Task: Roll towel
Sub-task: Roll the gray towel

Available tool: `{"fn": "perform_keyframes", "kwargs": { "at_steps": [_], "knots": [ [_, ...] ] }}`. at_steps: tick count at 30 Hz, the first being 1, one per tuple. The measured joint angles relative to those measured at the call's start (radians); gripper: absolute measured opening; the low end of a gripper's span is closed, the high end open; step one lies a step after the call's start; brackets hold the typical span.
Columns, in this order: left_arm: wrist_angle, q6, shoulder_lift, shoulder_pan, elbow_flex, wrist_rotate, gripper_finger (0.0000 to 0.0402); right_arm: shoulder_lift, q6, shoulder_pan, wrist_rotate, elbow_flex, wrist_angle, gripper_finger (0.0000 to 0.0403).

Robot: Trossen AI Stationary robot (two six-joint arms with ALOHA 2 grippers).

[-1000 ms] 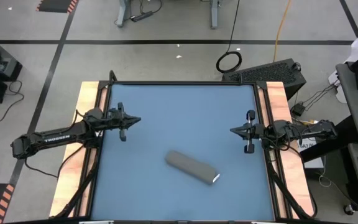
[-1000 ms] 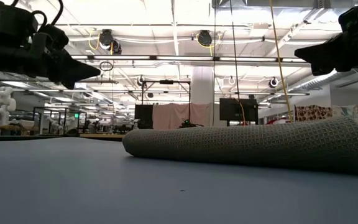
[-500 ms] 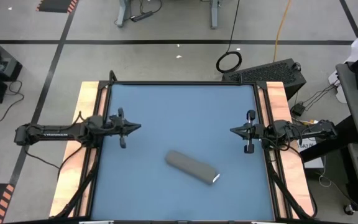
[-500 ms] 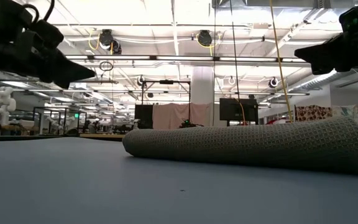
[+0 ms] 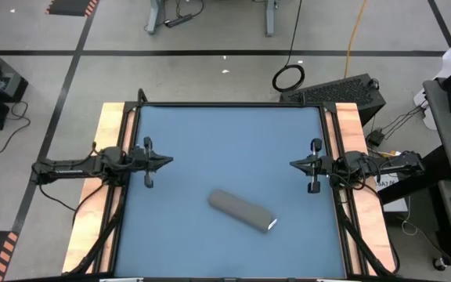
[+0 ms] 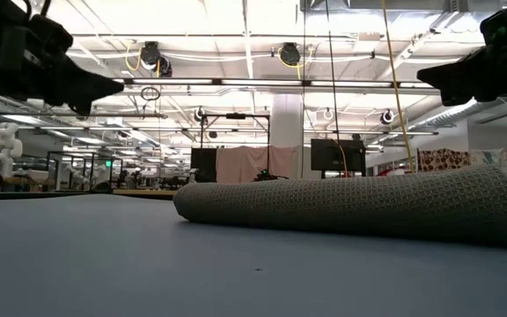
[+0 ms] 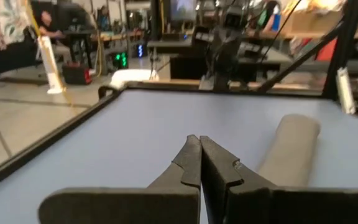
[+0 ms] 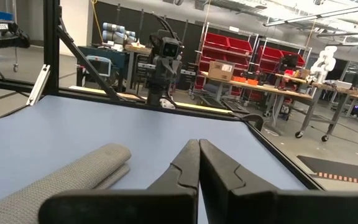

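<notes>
- High view: the towel (image 5: 242,211) lies as a finished grey roll on the blue tabletop (image 5: 225,133), towards the near edge and a little right of centre. Its long axis runs on a diagonal, from the end nearer the middle down to the end with the white tag (image 5: 272,225) on the right-hand side. The left gripper (image 5: 163,160) sits at the table's left edge and the right gripper (image 5: 296,164) at its right edge; both are well apart from the roll, fingers together, holding nothing. The tag end lies nearer the right gripper, the other end roughly between the two.
- Low view: the roll (image 6: 350,204) rests flat on the table, lengthwise across the picture, thicker to the right. Both arms hang high above the table at the picture's upper corners, clear of the cloth.
- Left wrist view: the left gripper's fingers (image 7: 188,163) meet at the tips; the roll (image 7: 288,149) lies ahead and off to one side, pointing away.
- Right wrist view: the right gripper's fingers (image 8: 188,163) are likewise pressed together, empty; the roll (image 8: 55,180) lies ahead and to the side.
- Judgement: the rolling looks done; any further move would be a reach inward and towards the near edge, shorter for the right arm.
</notes>
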Motion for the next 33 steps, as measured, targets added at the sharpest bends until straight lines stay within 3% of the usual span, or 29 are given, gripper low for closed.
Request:
{"fn": "perform_keyframes", "kwargs": {
  "at_steps": [10, 15, 24, 33],
  "knots": [
    [-0.016, -0.001, -0.054, -0.007, 0.000, 0.060, 0.0000, 0.000, 0.029, 0.000, 0.013, 0.000, 0.002, 0.0000],
    [-0.018, -0.006, -0.054, -0.025, 0.000, 0.060, 0.0000, 0.000, 0.034, 0.002, 0.082, 0.003, 0.002, 0.0000],
    [-0.021, 0.002, -0.054, -0.036, 0.000, 0.061, 0.0000, -0.001, -0.020, 0.059, -0.058, -0.001, 0.031, 0.0000],
    [-0.020, 0.017, -0.054, -0.036, 0.000, 0.045, 0.0000, -0.001, -0.048, -0.072, -0.136, -0.001, 0.056, 0.0000]
  ]
}}
